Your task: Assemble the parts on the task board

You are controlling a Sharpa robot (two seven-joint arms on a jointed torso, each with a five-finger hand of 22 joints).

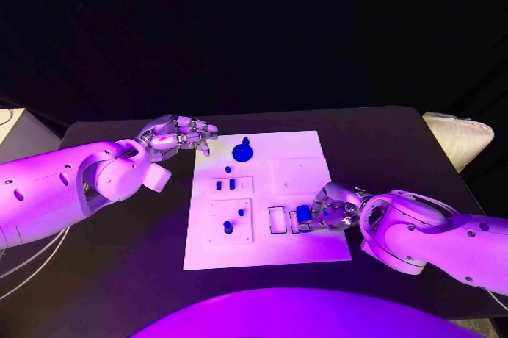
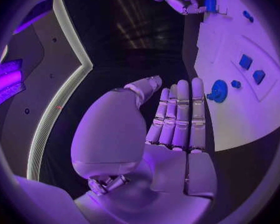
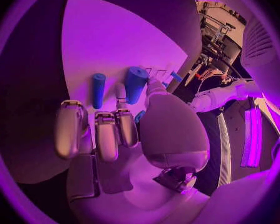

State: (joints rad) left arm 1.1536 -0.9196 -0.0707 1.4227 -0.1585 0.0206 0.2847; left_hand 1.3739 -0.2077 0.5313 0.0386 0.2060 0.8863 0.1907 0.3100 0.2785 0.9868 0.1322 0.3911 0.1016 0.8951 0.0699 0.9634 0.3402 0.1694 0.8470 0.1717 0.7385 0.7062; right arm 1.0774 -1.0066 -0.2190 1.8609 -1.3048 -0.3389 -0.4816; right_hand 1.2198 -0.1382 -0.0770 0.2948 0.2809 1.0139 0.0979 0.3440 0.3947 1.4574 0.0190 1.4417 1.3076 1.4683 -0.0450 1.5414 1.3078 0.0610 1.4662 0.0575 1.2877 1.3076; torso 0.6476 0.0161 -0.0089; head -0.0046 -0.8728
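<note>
Several small blue parts sit on the white task board [image 1: 318, 246], a flat rectangular plate lying in the middle of the head view on the black desk [image 1: 423, 143]. A round blue knob-like part [image 1: 242, 152] stands near the board's upper edge; two short blue blocks [image 1: 225, 184] rest in a shallow square recess below it, and another blue piece [image 1: 227, 225] stands in the lower-left recess. Bare white surface stays open along the board's bottom strip and upper-right corner.

Right of centre, the right hand [image 1: 326, 208] hangs over the board's right edge beside the small rectangular frames, fingers curled around a blue cylindrical part [image 1: 304, 213]; the right wrist view shows that smooth cylinder [image 3: 135, 83] against the thumb.

At the upper left, the left hand [image 1: 182, 134] hovers at the board's top-left corner, holding nothing, fingers straight and side by side in its wrist view. Dark desk lies open all round the board.
</note>
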